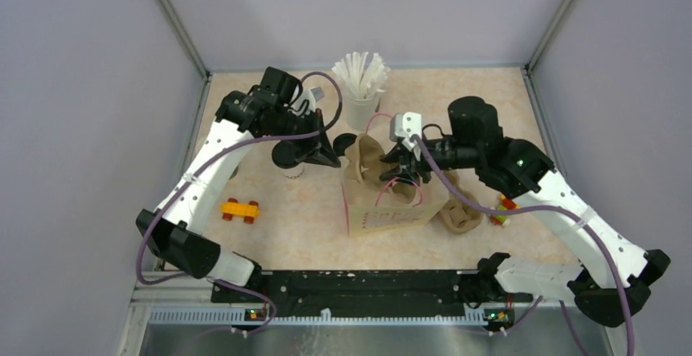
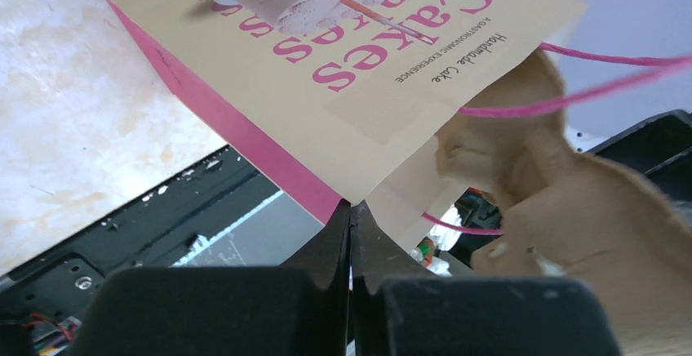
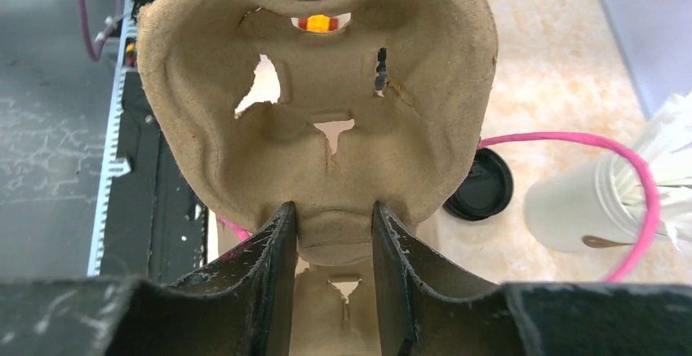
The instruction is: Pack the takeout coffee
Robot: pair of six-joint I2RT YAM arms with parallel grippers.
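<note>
left tool (image 2: 351, 209) is clenched at the rim of the paper bag (image 2: 343, 86), right tool (image 3: 333, 209) grasps the pulp carrier (image 3: 326, 127), takeout coffee (image 1: 344, 140) stands at the bag's 11 o'clock; the carrier snagging a pink handle (image 3: 571, 140) could drag the bag into it.

White arms (image 1: 204, 164), black end effectors (image 2: 351, 213) (image 3: 334, 217), purple cables (image 1: 144, 250)

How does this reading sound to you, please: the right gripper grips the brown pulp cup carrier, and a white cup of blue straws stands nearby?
One detail is wrong: the straws are white, not blue, as the right wrist view shows. The rest holds: the right gripper grips the brown pulp cup carrier, and the white cup stands nearby.
</note>
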